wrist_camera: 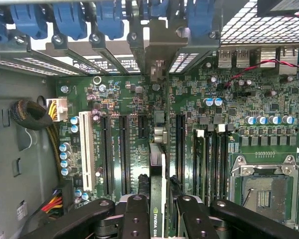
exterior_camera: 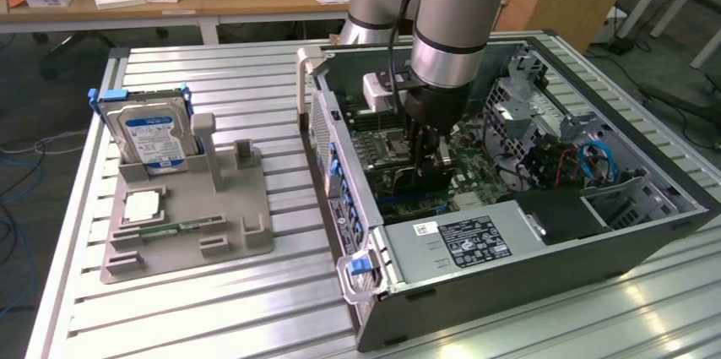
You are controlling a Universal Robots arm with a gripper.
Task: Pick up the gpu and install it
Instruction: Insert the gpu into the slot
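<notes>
The computer case (exterior_camera: 496,296) lay open above. Blue bracket clips (wrist_camera: 70,20), drive cage (exterior_camera: 524,101) and held gpu (wrist_camera: 156,199) crowded the motherboard (wrist_camera: 114,97).

The gpu (wrist_camera: 156,199), seen edge-on, carries a green strip with the Nvidia eye logo and the white letters "QUA" running along it. The hard drive (exterior_camera: 152,135) wears a blue-and-white label, the power supply (exterior_camera: 474,241) a black label with white print, and the motherboard (wrist_camera: 114,94) white lettering beside its slots; all of these are too small to read
</notes>
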